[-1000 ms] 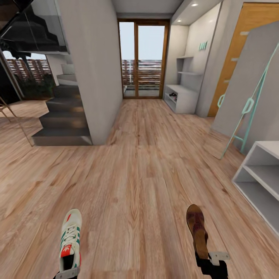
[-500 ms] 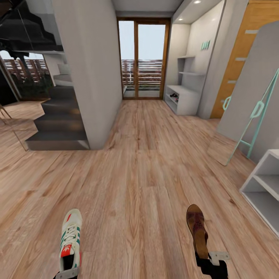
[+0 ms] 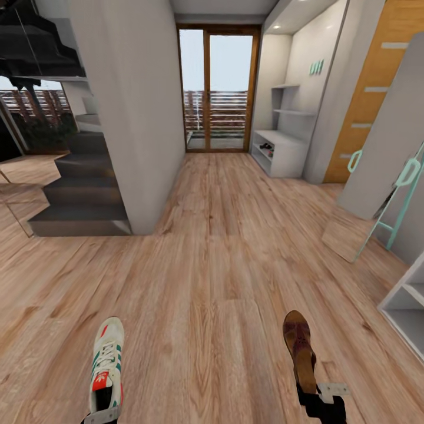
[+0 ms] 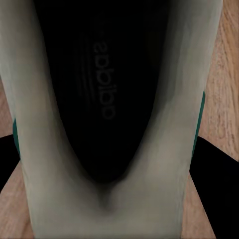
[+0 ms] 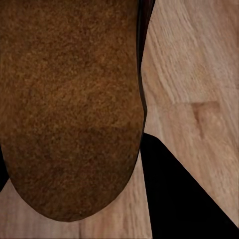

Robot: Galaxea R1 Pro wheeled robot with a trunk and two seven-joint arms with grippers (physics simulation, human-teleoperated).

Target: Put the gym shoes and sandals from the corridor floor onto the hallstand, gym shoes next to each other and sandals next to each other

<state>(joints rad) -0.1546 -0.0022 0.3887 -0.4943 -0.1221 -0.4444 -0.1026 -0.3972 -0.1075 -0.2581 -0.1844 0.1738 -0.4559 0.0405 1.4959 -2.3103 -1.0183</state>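
The robot's view has advanced along the corridor floor (image 3: pixel 224 247). The far hallstand (image 3: pixel 281 152) looms slightly larger, the staircase (image 3: pixel 82 194) slides left, and the near white rack (image 3: pixel 406 303) and teal ladder frame (image 3: pixel 400 194) slip further toward the right edge.

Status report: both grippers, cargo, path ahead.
Left gripper shut on gym shoe. Right gripper shut on sandal. Hallstand far down corridor, floor between bare.
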